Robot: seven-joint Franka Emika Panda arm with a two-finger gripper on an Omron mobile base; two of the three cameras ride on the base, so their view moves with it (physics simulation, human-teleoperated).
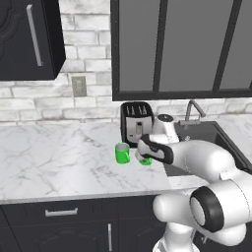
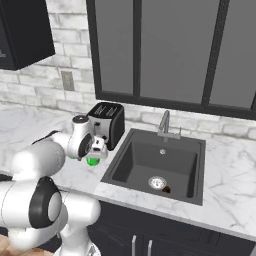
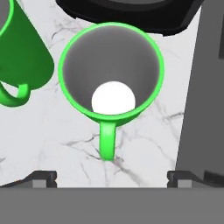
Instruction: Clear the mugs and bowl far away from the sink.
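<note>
Above the marble counter (image 1: 59, 157), my gripper (image 3: 112, 177) hangs directly over the nearer green mug (image 3: 111, 70), jaws spread wide and pinching nothing; both dark fingertips (image 3: 41, 178) stand either side of the mug's handle, which points back toward me; I look straight down into its grey inside, which suggests I am lined up for a grasp from above rather than carrying anything.

The second green mug (image 1: 122, 153) stands upright just beside the first, to its left in the left base view, apart from it; both sit in front of the black toaster (image 2: 109, 122) and close to the rim of the dark sink (image 2: 157, 167), the nearer mug (image 2: 92, 161) closer to the basin; that closeness is, I judge, why this one comes first.

The faucet (image 2: 165, 125) rises behind the basin; open counter stretches away to the left, a likely place to set the mugs down; neither mug has been cleared yet.
</note>
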